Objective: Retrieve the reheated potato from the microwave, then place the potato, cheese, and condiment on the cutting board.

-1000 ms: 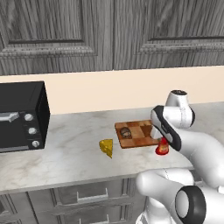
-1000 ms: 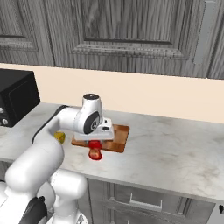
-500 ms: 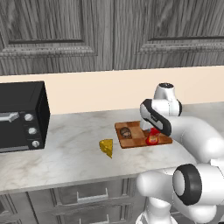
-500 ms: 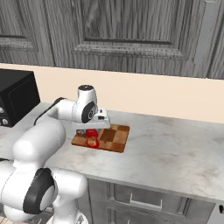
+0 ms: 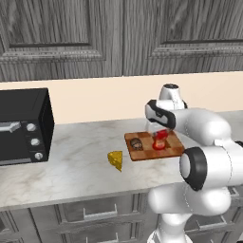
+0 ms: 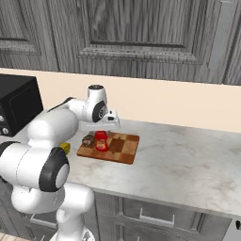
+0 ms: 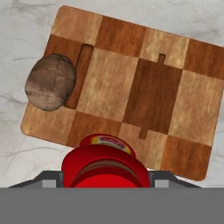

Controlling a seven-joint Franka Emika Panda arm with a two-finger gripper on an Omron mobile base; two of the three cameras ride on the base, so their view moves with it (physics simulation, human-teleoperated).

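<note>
The checkered wooden cutting board lies on the marble counter. The brown-grey potato rests on the board's left end. My gripper points straight down and is shut on the red condiment bottle, holding it upright over the board's front part, right of the potato. Whether the bottle touches the board is unclear. The yellow cheese wedge sits on the counter left of the board.
A black toaster oven stands at the counter's left end. Dark wood cabinets hang above the beige backsplash. Bare marble stretches right of the board. The counter's front edge runs well in front of the cheese.
The arm has carried the red bottle from in front of the board's right corner back and left until it hangs over the board beside the potato. Potato and cheese have not moved.
</note>
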